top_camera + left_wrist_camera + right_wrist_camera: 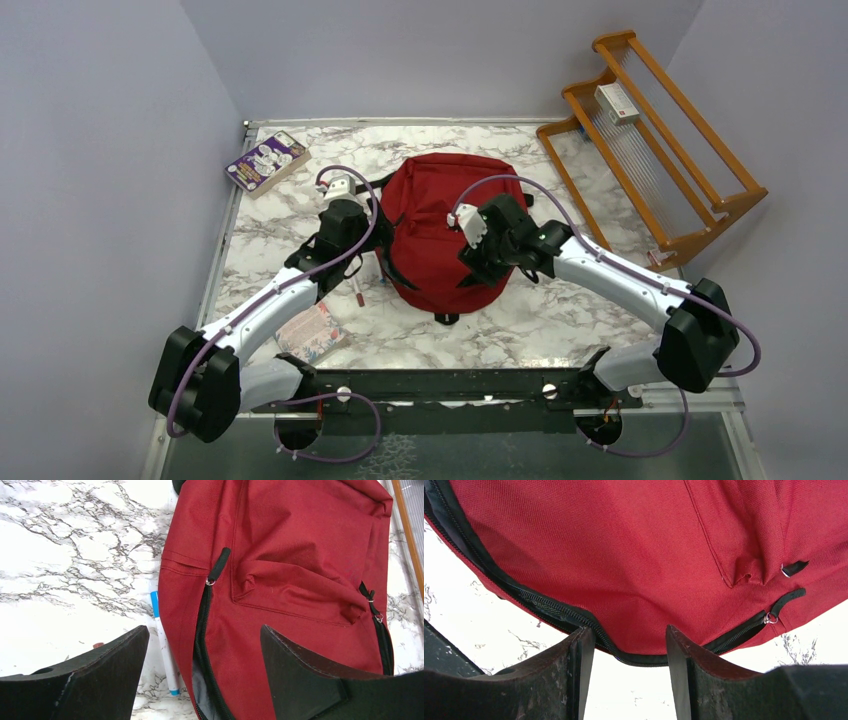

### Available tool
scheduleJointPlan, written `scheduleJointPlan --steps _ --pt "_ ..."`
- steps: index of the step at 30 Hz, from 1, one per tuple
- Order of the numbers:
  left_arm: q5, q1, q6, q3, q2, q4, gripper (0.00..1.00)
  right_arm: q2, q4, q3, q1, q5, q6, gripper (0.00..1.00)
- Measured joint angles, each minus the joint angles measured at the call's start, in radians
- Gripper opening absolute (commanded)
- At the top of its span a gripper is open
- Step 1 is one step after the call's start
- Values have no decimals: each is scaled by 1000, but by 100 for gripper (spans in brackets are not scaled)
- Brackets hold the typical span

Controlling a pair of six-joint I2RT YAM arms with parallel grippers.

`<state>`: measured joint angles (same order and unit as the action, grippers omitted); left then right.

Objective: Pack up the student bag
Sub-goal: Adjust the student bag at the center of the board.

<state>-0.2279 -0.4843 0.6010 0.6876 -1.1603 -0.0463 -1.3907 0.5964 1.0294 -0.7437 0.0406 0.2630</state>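
Top external view: my student bag (440,235) lies midway between the worktop's (560,330) side edges. Opening it, I judge. Left pincer (205,680) gapes wide, and right pincer (629,662) is parted astride the zip edge (574,617), which I should pinch next.

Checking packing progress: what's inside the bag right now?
The bag has its zip partly open, but only grey lining shows there; no items are visible. Red fabric is the bag's outer shell. A pen lies outside, beside it.

A pen (164,645) lies just left of the student bag (300,555).
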Motion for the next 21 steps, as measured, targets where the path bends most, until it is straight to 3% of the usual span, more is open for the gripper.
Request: scheduleJointPlan --steps 12,18,21 --pt "4 5 1 -14 1 0 83 -55 -30 0 -1 46 19 50" --pt "4 6 1 -19 10 0 83 -60 -58 0 -1 72 26 25" --pt "4 7 2 -21 11 0 83 -60 -74 0 -2 79 26 1"
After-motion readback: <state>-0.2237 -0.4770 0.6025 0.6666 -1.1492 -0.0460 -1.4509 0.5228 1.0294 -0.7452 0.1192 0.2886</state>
